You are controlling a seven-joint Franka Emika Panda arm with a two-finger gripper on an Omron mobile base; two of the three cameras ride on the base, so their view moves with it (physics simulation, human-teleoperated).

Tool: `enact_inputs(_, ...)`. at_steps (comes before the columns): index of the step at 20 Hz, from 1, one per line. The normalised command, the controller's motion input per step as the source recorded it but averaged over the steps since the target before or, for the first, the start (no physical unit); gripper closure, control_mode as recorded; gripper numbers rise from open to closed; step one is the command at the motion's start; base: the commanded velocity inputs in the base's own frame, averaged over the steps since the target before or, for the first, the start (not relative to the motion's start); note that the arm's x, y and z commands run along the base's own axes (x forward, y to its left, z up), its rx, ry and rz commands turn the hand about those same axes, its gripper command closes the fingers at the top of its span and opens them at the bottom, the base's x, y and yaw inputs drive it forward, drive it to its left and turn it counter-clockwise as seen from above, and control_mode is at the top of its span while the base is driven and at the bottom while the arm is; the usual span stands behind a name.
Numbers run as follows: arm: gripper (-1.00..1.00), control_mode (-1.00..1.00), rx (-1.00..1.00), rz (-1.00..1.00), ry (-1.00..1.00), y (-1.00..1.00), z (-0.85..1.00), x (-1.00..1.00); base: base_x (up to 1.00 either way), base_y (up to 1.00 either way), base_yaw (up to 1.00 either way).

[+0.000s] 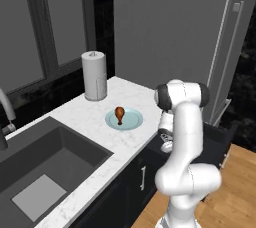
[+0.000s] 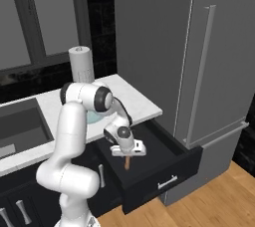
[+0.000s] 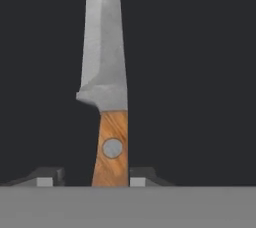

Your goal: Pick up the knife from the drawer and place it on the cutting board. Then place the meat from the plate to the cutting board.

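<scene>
The white arm bends down over the open shallow black drawer (image 2: 164, 159), its two-finger gripper (image 3: 95, 178) narrowed around the tan wooden handle of the silver-bladed knife (image 3: 107, 97); a firm grip cannot be confirmed. On the white marble counter (image 1: 85, 117), the orange-brown drumstick (image 1: 119, 113) lies on the round teal plate (image 1: 131, 120).

On the counter (image 1: 125, 144), the drumstick (image 1: 119, 114) lies on the plate (image 1: 131, 121), paper towel roll (image 1: 94, 76) at its ten o'clock, sink (image 1: 45, 167) at eight; the knife (image 3: 106, 82) lies in the open drawer (image 2: 164, 164).

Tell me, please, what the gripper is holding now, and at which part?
Whether it holds anything firmly cannot be told. The gripper straddles the knife at its wooden handle, inside the drawer; one fingertip touches, the other stands apart.
</scene>
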Motion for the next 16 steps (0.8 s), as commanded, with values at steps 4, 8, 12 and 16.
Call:
enact_inputs(4, 1.0, -1.0, 0.0, 0.0, -0.07, -0.53, -0.4, -0.78, 0.0, 0.0, 0.0)
enact_inputs(8, 1.0, -1.0, 0.0, 0.03, -0.12, -0.64, -0.08, -0.33, 0.0, 0.0, 0.0)
enact_inputs(12, 1.0, -1.0, 0.01, 0.1, -0.03, -0.64, 0.18, 0.25, 0.0, 0.0, 0.0)
enact_inputs(16, 1.0, -1.0, 0.04, 0.14, 0.0, -0.69, 0.64, 0.38, 0.0, 0.0, 0.0)
